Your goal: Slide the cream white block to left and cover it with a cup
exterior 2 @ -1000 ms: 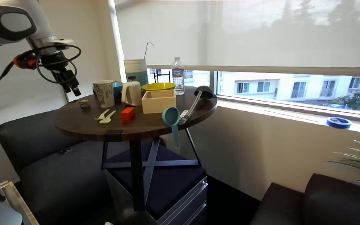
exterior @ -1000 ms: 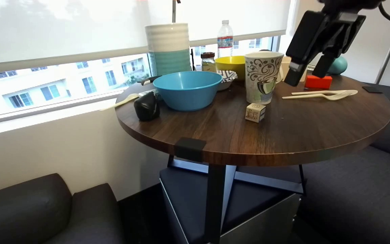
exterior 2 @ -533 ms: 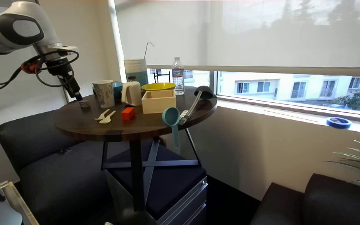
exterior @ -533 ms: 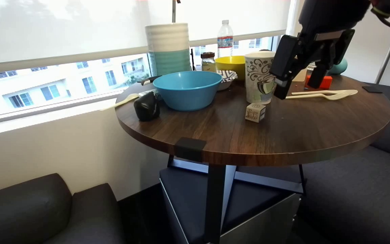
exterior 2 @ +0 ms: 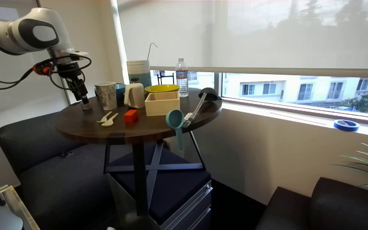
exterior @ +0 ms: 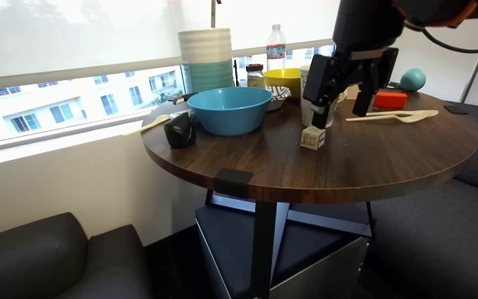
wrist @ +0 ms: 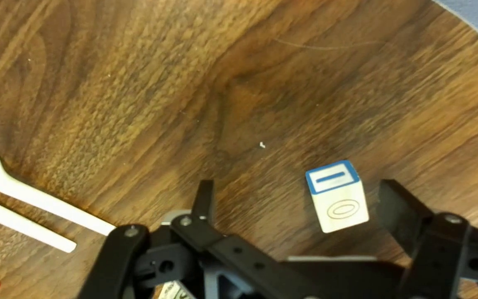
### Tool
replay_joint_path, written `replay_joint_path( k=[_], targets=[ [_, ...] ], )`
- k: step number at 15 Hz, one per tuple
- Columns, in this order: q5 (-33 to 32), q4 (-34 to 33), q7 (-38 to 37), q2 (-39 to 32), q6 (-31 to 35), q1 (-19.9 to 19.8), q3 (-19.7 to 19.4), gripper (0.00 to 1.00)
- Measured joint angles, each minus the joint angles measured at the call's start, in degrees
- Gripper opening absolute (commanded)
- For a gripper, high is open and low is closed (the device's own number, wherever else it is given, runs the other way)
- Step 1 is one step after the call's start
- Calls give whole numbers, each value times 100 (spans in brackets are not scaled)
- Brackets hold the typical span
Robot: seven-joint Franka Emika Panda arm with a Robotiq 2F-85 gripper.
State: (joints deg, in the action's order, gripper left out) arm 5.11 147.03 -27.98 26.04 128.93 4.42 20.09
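The white arm (exterior 2: 37, 33) arches high and bends down at the wrist (exterior 2: 62, 52), so the black gripper (wrist: 296, 194) hangs a little aslant, pointing below. I can see a clear gap between its two fingers (wrist: 403, 211); they stand well apart, facing each other, their tips lowermost.

Right of centre in an exterior view, the block (exterior: 313, 138) is resting on the table (exterior: 268, 162) before the cup (exterior: 307, 116); the bowl (exterior: 230, 118) is standing to their left, and a fork (exterior: 412, 118) is lying to their right.
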Motion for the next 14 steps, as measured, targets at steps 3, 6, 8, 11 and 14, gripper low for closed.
replay_joint_path(
  k=[3,6,8,11,14],
  targets=[
    [0,-210,0,-323,14,5,-54,100],
    [1,-352,3,-572,37,27,-136,100],
    [3,-401,23,-694,37,51,-195,100],
    [12,-434,73,-810,37,125,-289,75],
    [30,-444,133,-897,37,191,-344,59]
  ],
)
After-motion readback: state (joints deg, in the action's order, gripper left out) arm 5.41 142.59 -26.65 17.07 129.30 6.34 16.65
